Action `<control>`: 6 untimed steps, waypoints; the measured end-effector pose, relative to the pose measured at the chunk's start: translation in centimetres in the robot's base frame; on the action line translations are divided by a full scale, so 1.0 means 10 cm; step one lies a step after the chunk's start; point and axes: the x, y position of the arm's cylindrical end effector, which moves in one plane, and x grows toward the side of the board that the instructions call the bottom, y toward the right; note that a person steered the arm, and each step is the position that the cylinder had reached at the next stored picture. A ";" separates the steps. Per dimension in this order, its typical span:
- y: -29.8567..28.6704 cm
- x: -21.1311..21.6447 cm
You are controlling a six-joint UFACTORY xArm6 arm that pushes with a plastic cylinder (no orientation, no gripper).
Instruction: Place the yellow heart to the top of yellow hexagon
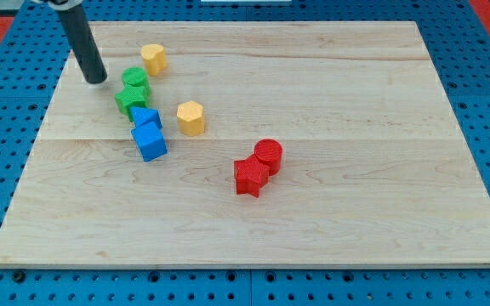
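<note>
Wooden board (pixel 330 221), my tip (pixel 97 80) bare rod with no jaws, upper left, just left of green blocks (pixel 132 90), yellow heart (pixel 153 58) near top, yellow hexagon (pixel 190 117) below-right, apart, blue blocks (pixel 148 133), red blocks (pixel 259 167) centre.

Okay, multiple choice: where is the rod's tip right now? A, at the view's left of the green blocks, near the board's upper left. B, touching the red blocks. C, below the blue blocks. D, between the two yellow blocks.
A: my tip sits at the view's left of the green blocks, near the upper left of the board, far from the red blocks and outside the yellow pair.
</note>
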 end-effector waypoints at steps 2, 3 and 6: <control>0.59 -0.30; 0.59 -0.40; 1.03 -0.12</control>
